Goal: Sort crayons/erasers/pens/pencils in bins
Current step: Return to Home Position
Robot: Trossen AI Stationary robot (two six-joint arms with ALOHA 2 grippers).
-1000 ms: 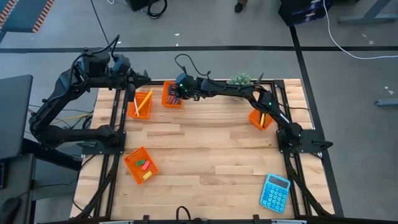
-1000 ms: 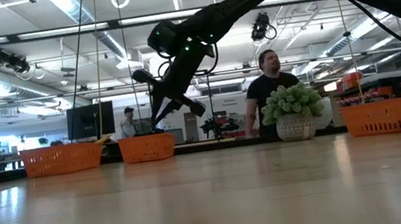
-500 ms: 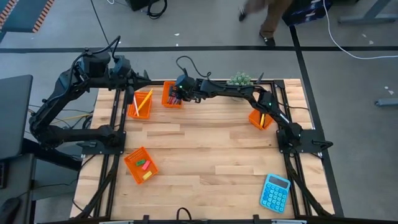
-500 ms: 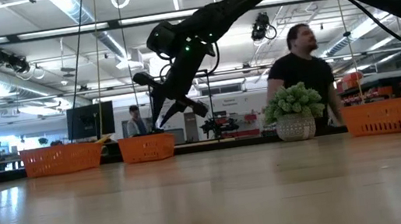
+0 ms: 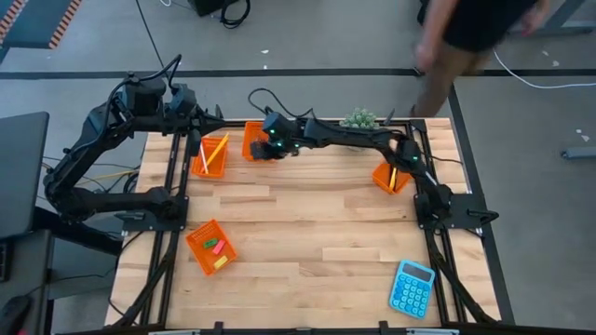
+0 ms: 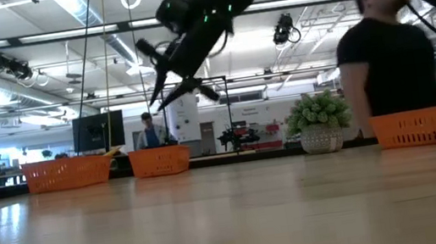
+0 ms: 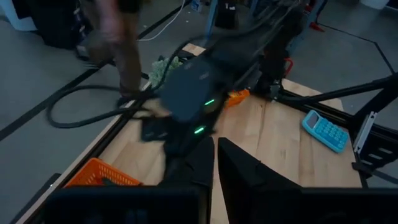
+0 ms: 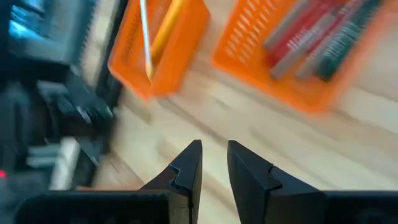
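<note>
One camera looks straight down on the whole table (image 5: 307, 223), another level across it, wrist cameras ride close, all catching the orange bins (image 5: 200, 251).

Grey concrete floor (image 5: 307, 37) with dark tape lines (image 5: 279, 73) surrounded the wooden desk (image 5: 307, 219), under a brightly lit industrial ceiling (image 6: 34, 28); a person (image 6: 389, 64) in black stood beyond.

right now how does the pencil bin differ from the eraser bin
The pencil bin holds long yellow and white pencils; the eraser bin holds tiny pink, green and yellow erasers. The pencil bin sits at the far left, the eraser bin nearer the front. The eraser bin is turned more askew than the pencil bin. Both are small orange mesh bins.
</note>
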